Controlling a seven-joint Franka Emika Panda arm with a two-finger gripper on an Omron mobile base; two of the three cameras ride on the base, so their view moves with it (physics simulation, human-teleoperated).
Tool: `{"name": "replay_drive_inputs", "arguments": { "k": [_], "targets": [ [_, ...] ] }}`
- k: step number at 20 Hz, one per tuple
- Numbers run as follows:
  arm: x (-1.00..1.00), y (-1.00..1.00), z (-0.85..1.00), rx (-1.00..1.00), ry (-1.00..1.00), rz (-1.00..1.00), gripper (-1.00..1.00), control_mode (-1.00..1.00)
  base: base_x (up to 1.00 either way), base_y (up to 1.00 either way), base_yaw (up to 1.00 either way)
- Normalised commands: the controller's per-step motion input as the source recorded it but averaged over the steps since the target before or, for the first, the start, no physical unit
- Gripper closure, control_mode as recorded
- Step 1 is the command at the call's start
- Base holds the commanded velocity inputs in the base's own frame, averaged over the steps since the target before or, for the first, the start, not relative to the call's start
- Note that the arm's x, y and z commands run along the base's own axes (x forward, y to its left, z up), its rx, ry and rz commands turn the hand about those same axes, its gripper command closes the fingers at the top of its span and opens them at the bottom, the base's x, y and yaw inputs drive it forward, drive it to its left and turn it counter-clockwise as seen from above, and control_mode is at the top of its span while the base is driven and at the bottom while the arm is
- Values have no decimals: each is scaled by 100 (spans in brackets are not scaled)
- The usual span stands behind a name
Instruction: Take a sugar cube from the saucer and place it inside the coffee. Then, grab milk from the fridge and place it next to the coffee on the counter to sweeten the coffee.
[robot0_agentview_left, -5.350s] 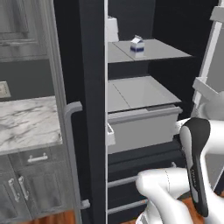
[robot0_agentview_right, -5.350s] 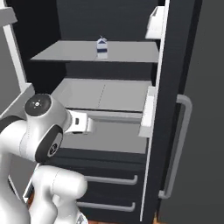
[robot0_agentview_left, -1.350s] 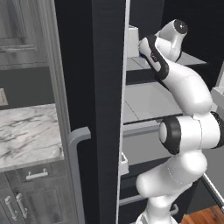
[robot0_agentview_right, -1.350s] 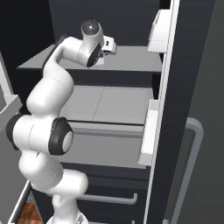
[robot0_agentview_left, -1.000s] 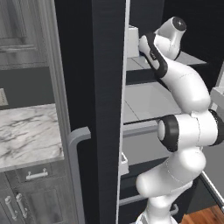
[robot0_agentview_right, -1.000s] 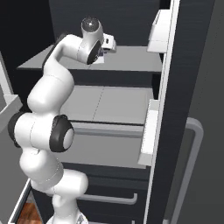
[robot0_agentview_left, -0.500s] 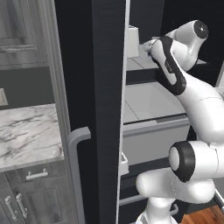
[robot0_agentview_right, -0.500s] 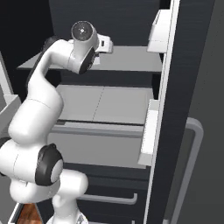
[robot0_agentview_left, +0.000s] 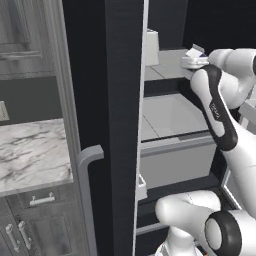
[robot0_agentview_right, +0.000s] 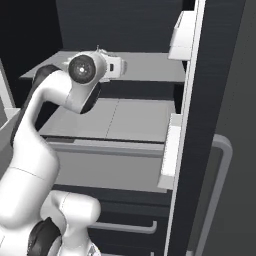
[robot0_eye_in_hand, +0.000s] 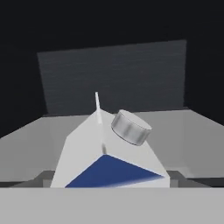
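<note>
Fridge (robot0_agentview_left: 115, 100) stands open, arm reaching up into it with the wrist at the upper shelf (robot0_agentview_right: 150, 67), marble counter (robot0_agentview_left: 30, 152) off to the left in the left base view. Milk (robot0_eye_in_hand: 109, 157) is held in the gripper at that upper shelf right in front of the hand camera, upright, gable top with a grey round cap, blue panel facing the hand. The jaws are closed on the carton.

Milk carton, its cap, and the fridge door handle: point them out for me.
milk carton (robot0_eye_in_hand: 83, 153), hand view, white sloped side.
cap (robot0_eye_in_hand: 130, 127), hand view, grey side wall.
fridge door handle (robot0_agentview_left: 85, 190), left base view, vertical bar.
</note>
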Motion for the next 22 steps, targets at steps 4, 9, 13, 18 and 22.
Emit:
{"name": "replay_drive_inputs", "arguments": {
  "k": [4,9,13,18,22],
  "targets": [
    [-100,-12,17,4,5,-6,100,-100,0,0,0],
    [-100,-7,-46,0,15,0,100,-100,0,0,0],
    [-100,0,-94,-4,28,0,100,-100,0,0,0],
    [-20,-1,-20,-1,6,3,100,100,-80,-5,45],
    [0,0,0,0,0,0,100,100,-99,-10,81]
  ]
}}
